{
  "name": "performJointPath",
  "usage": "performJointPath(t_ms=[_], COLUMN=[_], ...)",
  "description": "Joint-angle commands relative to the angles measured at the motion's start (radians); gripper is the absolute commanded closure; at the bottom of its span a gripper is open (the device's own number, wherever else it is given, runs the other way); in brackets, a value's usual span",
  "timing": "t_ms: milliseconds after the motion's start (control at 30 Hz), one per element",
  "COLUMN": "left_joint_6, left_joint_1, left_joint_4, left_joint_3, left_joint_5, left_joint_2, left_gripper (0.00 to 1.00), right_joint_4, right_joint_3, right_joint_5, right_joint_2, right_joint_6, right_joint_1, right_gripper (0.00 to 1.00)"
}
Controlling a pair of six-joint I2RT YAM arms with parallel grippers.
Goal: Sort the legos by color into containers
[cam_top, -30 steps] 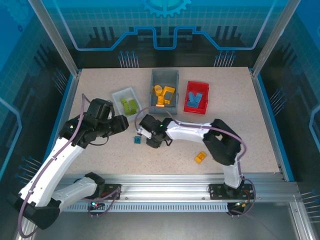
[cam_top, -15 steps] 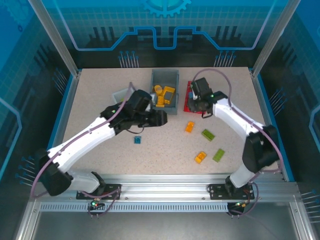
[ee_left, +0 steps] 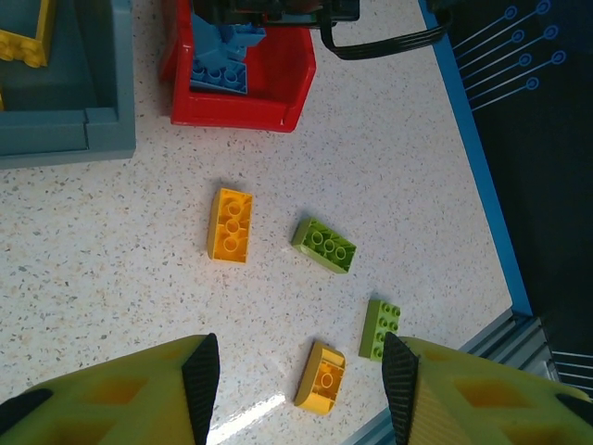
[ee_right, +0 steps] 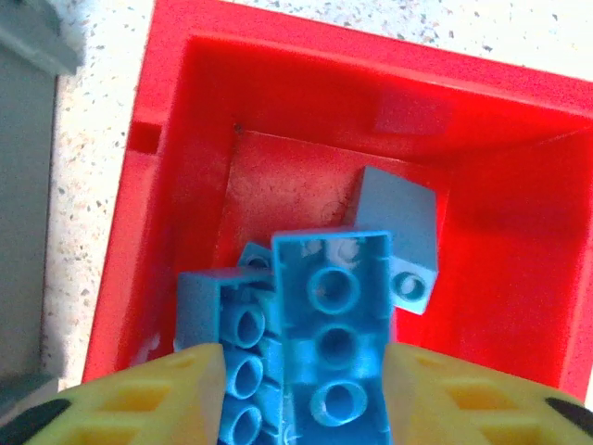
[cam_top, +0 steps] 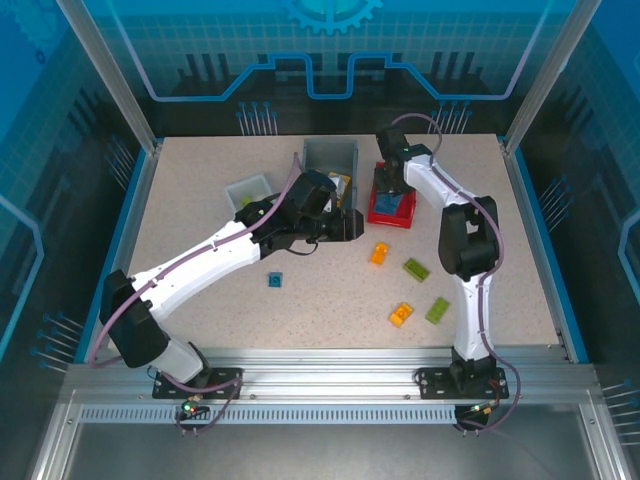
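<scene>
Legos (ee_left: 324,245) lie loose toward the table's (ee_left: 111,278) near right corner; my left wrist view resolves two orange and two green past the left gripper's (cam_top: 348,222) released, empty jaws. My right wrist view shows a blue brick (ee_right: 334,343) between the right gripper's (cam_top: 390,185) fingers over the red bin (ee_right: 500,232) at the far edge. It is being released.

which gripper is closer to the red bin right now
right. the right gripper sits directly above the red bin, over the blue bricks inside; the left gripper is off to the bin's left, by the grey bin.
</scene>
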Motion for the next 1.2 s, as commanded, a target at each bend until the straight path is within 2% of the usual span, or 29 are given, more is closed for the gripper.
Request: performJointPath(t_ms=[0,100,333,500,600,733,867,1033,1167], left_joint_6=[0.012,0.003,-0.014,0.017,0.075,0.142,0.162,0.192,0.208], left_joint_1=[-0.007,-0.006,-0.006,-0.02,-0.06,-0.116,-0.127,-0.128,-0.124], left_joint_4=[0.004,-0.001,-0.082,-0.086,-0.091,-0.113,-0.13,-0.143,-0.187], left_joint_3=[-0.015,-0.05,-0.112,-0.121,-0.066,0.069,0.202,0.344,0.462], left_joint_5=[-0.026,-0.033,-0.081,-0.032,-0.051,-0.13,-0.18,-0.238,-0.272], left_joint_2=[-0.023,-0.052,-0.121,-0.087,0.022,0.227,0.419,0.598,0.719], left_gripper=[0.47,0.47,0.46,0.44,0.4,0.38,0.33,0.27,0.25], right_joint_4=[-0.037,-0.02,0.042,0.051,0.031,-0.008,-0.119,-0.23,-0.262], right_joint_3=[0.028,-0.01,-0.185,-0.402,-0.567,-0.775,-0.878,-0.918,-0.93], right_joint_5=[0.014,0.024,0.06,0.086,0.039,-0.037,-0.104,-0.13,-0.15], right_joint_2=[-0.027,-0.094,-0.355,-0.604,-0.783,-1.055,-1.265,-1.431,-1.477], right_joint_6=[-0.018,-0.031,-0.035,0.041,0.132,0.242,0.314,0.357,0.375], right_joint_1=[-0.014,-0.003,0.056,0.118,0.145,0.173,0.179,0.183,0.183], right_gripper=[0.4,0.36,0.4,0.41,0.4,0.37,0.35,0.31,0.31])
